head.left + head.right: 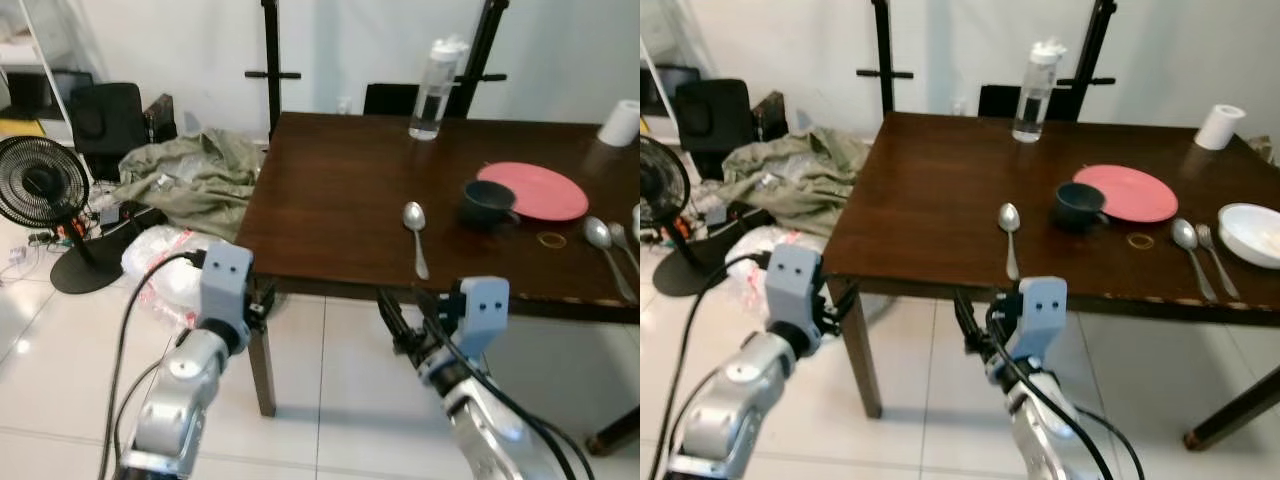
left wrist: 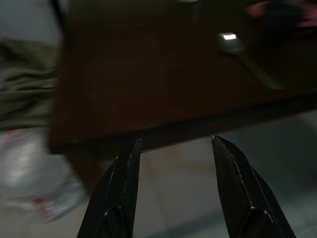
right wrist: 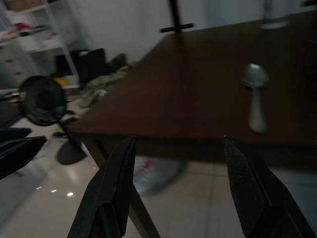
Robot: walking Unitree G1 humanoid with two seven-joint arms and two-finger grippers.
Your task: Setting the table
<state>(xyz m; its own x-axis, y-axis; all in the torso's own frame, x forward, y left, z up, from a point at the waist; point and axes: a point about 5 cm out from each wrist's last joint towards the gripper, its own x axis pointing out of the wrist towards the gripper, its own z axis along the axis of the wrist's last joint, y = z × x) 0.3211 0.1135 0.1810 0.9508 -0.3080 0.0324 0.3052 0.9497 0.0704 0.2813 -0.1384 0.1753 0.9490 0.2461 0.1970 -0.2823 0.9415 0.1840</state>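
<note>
Up close, the table (image 1: 940,190) is dark brown wood; one spoon (image 1: 1009,238) lies near its front edge, bowl pointing away. Behind it a dark cup (image 1: 1078,204), contents unseen, touches a red plate (image 1: 1130,192). Another spoon and a fork lie beside a white bowl (image 1: 1252,233) at the right edge. Both grippers, left (image 2: 174,145) and right (image 3: 178,141), hang spread and empty below the front edge.

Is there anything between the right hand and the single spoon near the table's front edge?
Nothing visible does. The right hand hangs open just below and before the table edge; the spoon lies alone on bare wood, the dark cup well aside.
</note>
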